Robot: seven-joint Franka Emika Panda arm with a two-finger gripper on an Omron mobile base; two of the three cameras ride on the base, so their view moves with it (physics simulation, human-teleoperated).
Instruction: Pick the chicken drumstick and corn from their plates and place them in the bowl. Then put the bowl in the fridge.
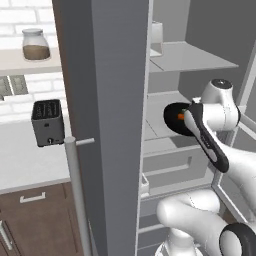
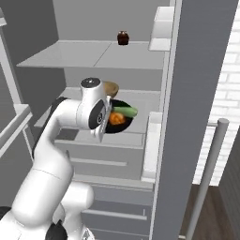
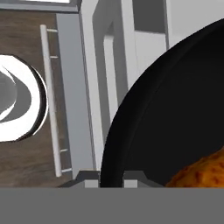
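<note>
Bowl: we see the wide, shallow black round bowl (image 2: 119, 121) held at the open light-grey fridge (image 1: 107, 100), over its white middle shelf (image 2: 140, 101).
Load: the glossy orange-brown drumstick (image 2: 116, 118) and pale yellow-green corn cob (image 2: 125, 111) lie inside.
Jaws: pinched narrow on the bowl's rim (image 3: 127, 135).
Risk: we judge that a one-sided rim grip could let the bowl tilt and spill, or knock the tan wooden bowl (image 2: 111, 88) behind.

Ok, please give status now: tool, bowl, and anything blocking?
Tool shut on bowl rim. Bowl holds chicken drumstick and corn, inside open fridge at middle shelf. Wooden bowl just behind; otherwise nothing blocking.
</note>
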